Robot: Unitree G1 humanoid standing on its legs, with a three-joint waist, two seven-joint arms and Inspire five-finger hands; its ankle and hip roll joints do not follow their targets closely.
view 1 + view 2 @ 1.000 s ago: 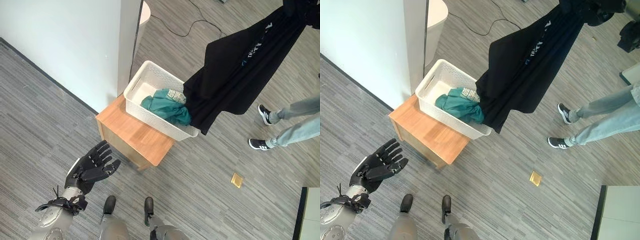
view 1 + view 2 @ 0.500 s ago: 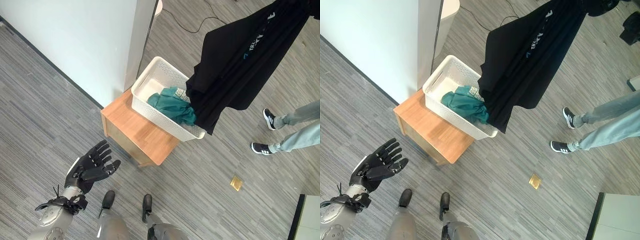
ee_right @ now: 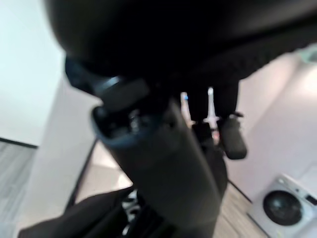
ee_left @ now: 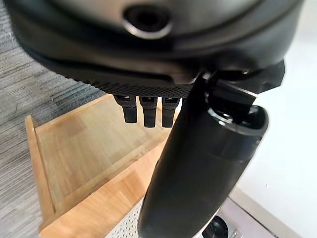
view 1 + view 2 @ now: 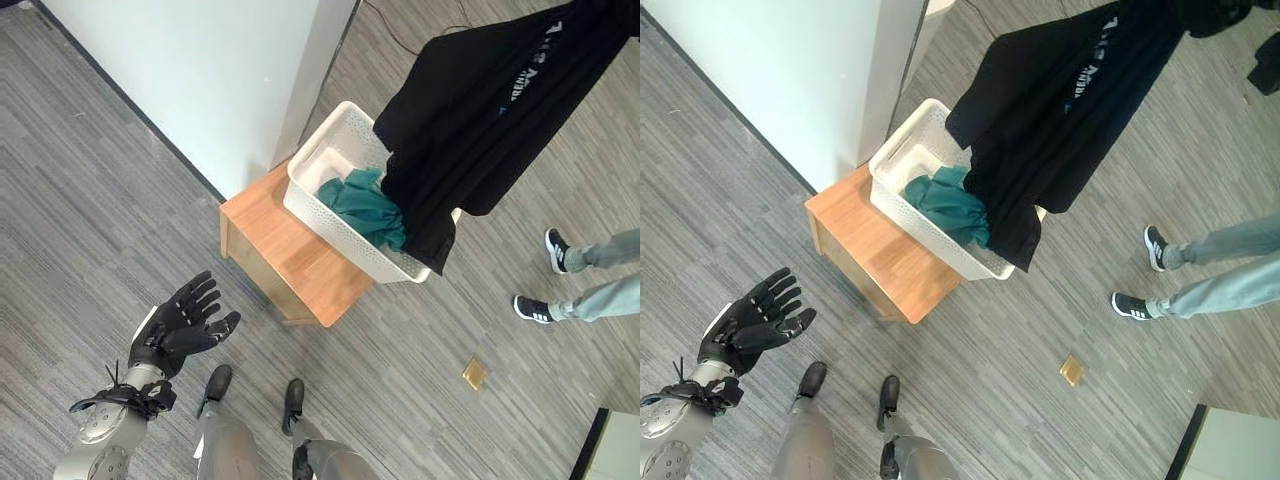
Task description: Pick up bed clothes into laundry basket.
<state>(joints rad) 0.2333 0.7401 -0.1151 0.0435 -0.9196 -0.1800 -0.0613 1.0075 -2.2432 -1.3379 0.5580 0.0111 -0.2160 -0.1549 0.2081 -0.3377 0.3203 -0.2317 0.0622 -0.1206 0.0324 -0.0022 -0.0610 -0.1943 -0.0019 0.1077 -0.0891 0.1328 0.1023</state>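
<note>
A: Near field first. Left hand (image 5: 180, 325) sits at about 7 o'clock in the head view, palm up, fingers spread and straight, nothing in it. It's over bare grey floor (image 5: 90, 220), well apart from the wooden stand (image 5: 290, 265).

B: And the clothes?

A: Black garment (image 5: 480, 120) hangs from about 1 o'clock and drapes down toward centre. Its lower hem falls across the far-right rim of the white laundry basket (image 5: 330, 150), which sits on the stand. Teal cloth (image 5: 365, 205) is already inside the basket, touching the black hem.

B: Right hand?

A: Right hand (image 3: 163, 163) is in its wrist cam with black fabric bunched past the thumb; the garment hangs from it. Fingers are hard to pick out against the cloth, but they're nearly fully closed.

B: Anything beyond?

A: White wall (image 5: 200, 70) at 11 o'clock, behind the stand. A person's legs and shoes (image 5: 560, 280) at 3 o'clock, near the basket side.
</note>
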